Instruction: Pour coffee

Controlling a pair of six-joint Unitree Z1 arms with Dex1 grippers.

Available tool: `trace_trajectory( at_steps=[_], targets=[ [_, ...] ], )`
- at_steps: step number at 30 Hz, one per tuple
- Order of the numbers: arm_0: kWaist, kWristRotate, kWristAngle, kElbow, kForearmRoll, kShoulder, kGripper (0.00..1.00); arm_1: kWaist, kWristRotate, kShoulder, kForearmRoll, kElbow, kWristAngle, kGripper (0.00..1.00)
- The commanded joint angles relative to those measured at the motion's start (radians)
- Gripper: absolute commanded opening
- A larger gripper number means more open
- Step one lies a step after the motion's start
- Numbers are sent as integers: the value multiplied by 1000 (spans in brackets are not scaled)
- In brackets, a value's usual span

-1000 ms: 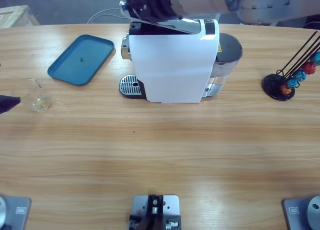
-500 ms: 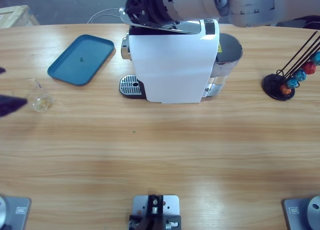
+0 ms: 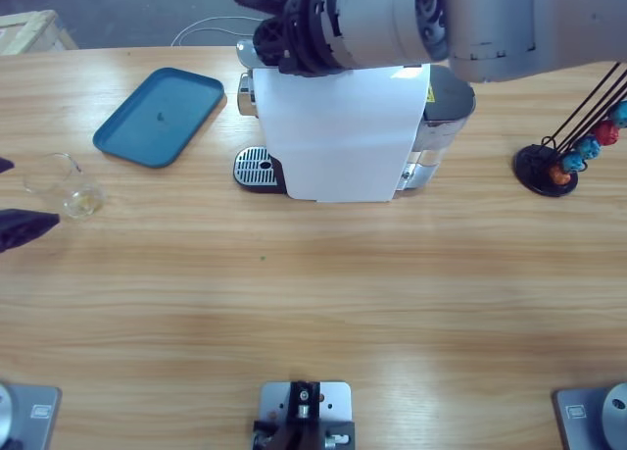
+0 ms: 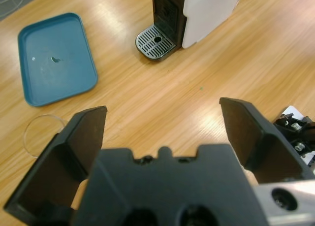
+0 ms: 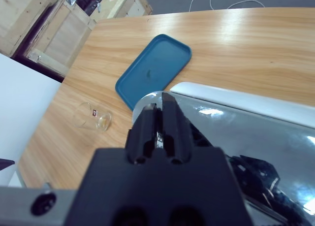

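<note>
Glass (image 3: 64, 185) now beside left claw (image 3: 8, 197) jaws

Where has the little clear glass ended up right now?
In the high view the glass sits near the table's left edge, just below-left of the blue tray, with the left gripper at the picture's edge beside it.

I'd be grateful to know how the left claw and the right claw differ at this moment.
The left claw is open, its jaws spread wide; the right claw is shut. The left claw sits low beside the clear glass at the table's end; the right claw is over the top of the white coffee machine. Both are black and hold nothing.
</note>
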Motion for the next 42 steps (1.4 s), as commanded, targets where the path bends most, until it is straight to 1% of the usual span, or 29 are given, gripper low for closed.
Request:
trace_trajectory(
  at_steps=[1, 2, 3, 4, 6, 7, 9, 12, 16, 19, 21, 24, 26, 28, 30, 34, 42],
  targets=[
    [17, -17, 64, 31, -5, -37, 991, 10, -115, 19, 123, 158, -16, 974],
    [43, -38, 110, 32, 1, -38, 991, 10, -152, -48, 124, 159, -30, 1000],
    [94, -76, 166, 33, 13, -39, 989, 10, -183, -118, 129, 160, -41, 1000],
    [184, -122, 212, 34, 33, -41, 987, 10, -204, -206, 147, 161, -55, 1000],
    [329, -172, 221, 44, 36, -35, 988, 17, -214, -323, 192, 161, -76, 1000],
    [371, -191, 220, 49, 35, -20, 988, 25, -218, -370, 223, 159, -83, 1000],
    [408, -218, 218, 72, 24, 43, 991, 43, -219, -435, 294, 158, -104, 1000],
    [417, -247, 222, 160, -73, 178, 993, 69, -217, -473, 430, 168, -149, 1000],
    [435, -263, 255, 202, -188, 291, 992, 81, -212, -541, 536, 183, -157, 1000],
    [441, -305, 324, 236, -224, 338, 991, 81, -217, -582, 628, 186, -166, 1000],
    [448, -302, 349, 255, -266, 359, 995, 81, -217, -614, 670, 194, -191, 1000],
    [450, -245, 351, 303, -393, 384, 995, 81, -217, -662, 732, 197, -235, 1000],
    [450, -188, 335, 343, -497, 386, 991, 81, -216, -691, 765, 200, -244, 1000],
    [450, -131, 306, 367, -574, 395, 991, 81, -213, -717, 772, 228, -243, 1000],
    [450, -80, 256, 377, -611, 416, 991, 81, -211, -735, 772, 254, -244, 1000],
    [450, -53, 169, 399, -662, 436, 991, 81, -209, -740, 755, 301, -245, 1000],
    [458, -64, 218, 404, -663, 466, 991, 81, -187, -742, 687, 392, -242, 1000]
  ],
)
